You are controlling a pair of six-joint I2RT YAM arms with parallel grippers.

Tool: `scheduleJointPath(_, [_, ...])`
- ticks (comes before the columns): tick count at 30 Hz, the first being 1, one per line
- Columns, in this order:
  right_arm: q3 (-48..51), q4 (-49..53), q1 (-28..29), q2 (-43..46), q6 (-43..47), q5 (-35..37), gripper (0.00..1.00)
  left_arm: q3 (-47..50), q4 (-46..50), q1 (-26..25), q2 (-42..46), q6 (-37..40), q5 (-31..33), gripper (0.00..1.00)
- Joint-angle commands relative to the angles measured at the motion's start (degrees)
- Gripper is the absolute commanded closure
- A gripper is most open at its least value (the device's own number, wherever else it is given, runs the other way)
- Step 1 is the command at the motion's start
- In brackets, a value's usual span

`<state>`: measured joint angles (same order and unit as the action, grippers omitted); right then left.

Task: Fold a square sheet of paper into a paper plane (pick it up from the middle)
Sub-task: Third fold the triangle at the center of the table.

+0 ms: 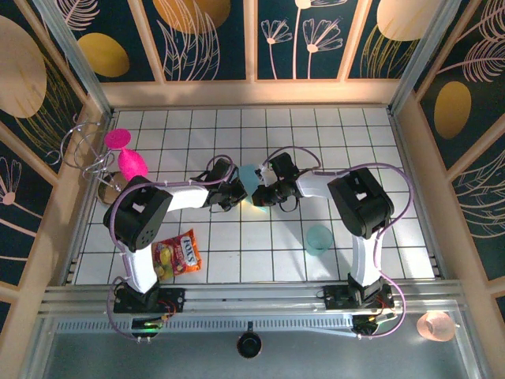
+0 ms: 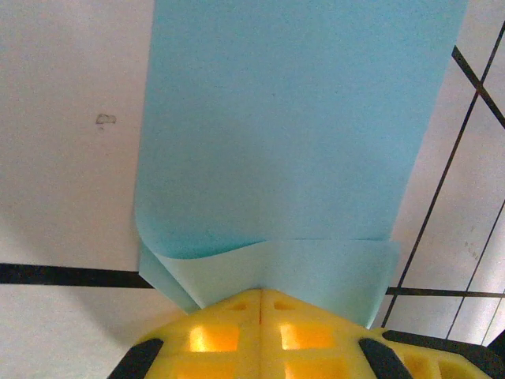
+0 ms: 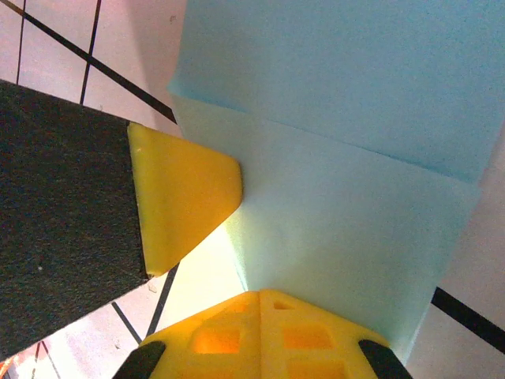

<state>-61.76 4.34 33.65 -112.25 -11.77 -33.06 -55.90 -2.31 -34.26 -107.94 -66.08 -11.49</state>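
Note:
The square sheet of paper [image 1: 251, 178] is light blue, folded over on itself, and held just above the tiles at the table's middle. In the left wrist view the folded paper [image 2: 292, 142] has a curled lower flap that runs into my left gripper [image 2: 260, 294], whose yellow fingers are pressed together on its near edge. My right gripper [image 3: 259, 295] is likewise shut on the paper [image 3: 355, 213] from the opposite side. A yellow finger [image 3: 183, 197] of the left gripper touches the paper's edge in the right wrist view. From above, the left gripper [image 1: 235, 193] and right gripper [image 1: 265, 194] face each other closely.
A translucent teal cup [image 1: 318, 239] stands right of centre near the right arm. A candy bag [image 1: 178, 254] lies front left. Pink objects [image 1: 126, 154] and a wire rack [image 1: 87, 150] sit at the left wall. Wooden walls [image 1: 410, 189] enclose the tiled floor.

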Motion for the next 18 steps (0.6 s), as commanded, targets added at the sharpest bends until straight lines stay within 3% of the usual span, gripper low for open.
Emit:
scheduleJointPath(1, [2.5,3.9,-0.3,1.0,2.8,0.7,1.00,2.5,7.5,-0.4,-3.6,0.4,2.6,0.96])
scheduleJointPath(18, [13.7,3.9,-3.6,10.0,2.6,5.3,1.00,0.9,7.7,-0.4,-3.2,0.8,2.3,0.97])
